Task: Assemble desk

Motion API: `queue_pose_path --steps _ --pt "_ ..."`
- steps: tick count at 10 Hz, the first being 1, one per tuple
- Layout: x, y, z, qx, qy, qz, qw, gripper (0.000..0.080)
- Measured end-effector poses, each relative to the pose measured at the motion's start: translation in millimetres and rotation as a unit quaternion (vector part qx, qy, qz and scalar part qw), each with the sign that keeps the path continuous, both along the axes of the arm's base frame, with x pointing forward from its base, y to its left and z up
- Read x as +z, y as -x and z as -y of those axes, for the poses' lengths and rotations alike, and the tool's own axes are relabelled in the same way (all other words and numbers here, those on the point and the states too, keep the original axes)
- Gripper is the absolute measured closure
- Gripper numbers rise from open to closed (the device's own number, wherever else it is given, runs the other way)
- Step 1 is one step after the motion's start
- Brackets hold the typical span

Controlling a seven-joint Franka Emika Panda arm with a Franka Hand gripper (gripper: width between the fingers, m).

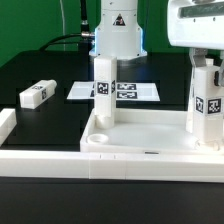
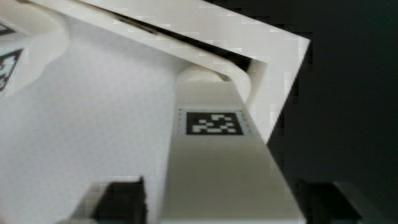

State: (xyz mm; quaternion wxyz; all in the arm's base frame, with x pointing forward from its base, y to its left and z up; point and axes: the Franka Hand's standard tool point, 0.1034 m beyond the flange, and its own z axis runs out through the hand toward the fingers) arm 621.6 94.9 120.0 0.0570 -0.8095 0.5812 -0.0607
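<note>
In the exterior view, the white tabletop (image 1: 140, 128) lies on the black worktop (image 1: 50, 70), close to the worktop edge nearest the camera, with its rim facing up. One standing leg (image 1: 103, 85) is already up in a tabletop corner, on the exterior view's left. A second one, the held leg (image 1: 206, 100), stands in a tabletop corner on the exterior view's right, and the tool (image 1: 205, 61) sits over its top. I cannot tell if this leg is fixed in all the way yet. A loose leg (image 1: 35, 95) lies flat near the worktop's edge on the exterior view's left, so it is not done yet. I see a fourth leg standing behind the held leg, partly hidden. So the job looks more than half done, I think. The marker board (image 1: 135, 90) lies flat behind the tabletop, and a long white rail (image 1: 40, 163) runs along the near edge. Each leg has a black and white square tag, but there are no words to read. In the wrist view, the held leg (image 2: 215, 160) fills the middle, and its square tag (image 2: 215, 123) shows a blurry checker pattern, with no letters. The tool (image 2: 219, 205) has its fingers (image 2: 121, 203) on both sides of the leg and looks pressed together on it. The leg's far end meets the tabletop (image 2: 196, 25) in a corner by its rim.
</note>
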Motion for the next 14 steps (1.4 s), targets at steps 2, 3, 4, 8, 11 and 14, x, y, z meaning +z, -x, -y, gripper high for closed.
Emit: queue_pose_path --steps 2,3,4,8,11,14 --pt "0.9 -0.8 -1.3 0.092 0.022 -0.004 0.996 0.0185" --pt "0.8 -1.5 -0.7 0.139 0.031 -0.001 0.99 0.0157" --pt "0.6 -2.3 0.8 0.18 0.039 0.004 0.983 0.0157" --pt "0.6 -2.4 1.4 0.285 0.059 0.004 0.957 0.015" --pt "0.6 -2.3 1.5 0.394 0.086 0.001 0.915 0.015" --pt "2.3 -2.7 0.5 0.439 0.091 0.003 0.894 0.015"
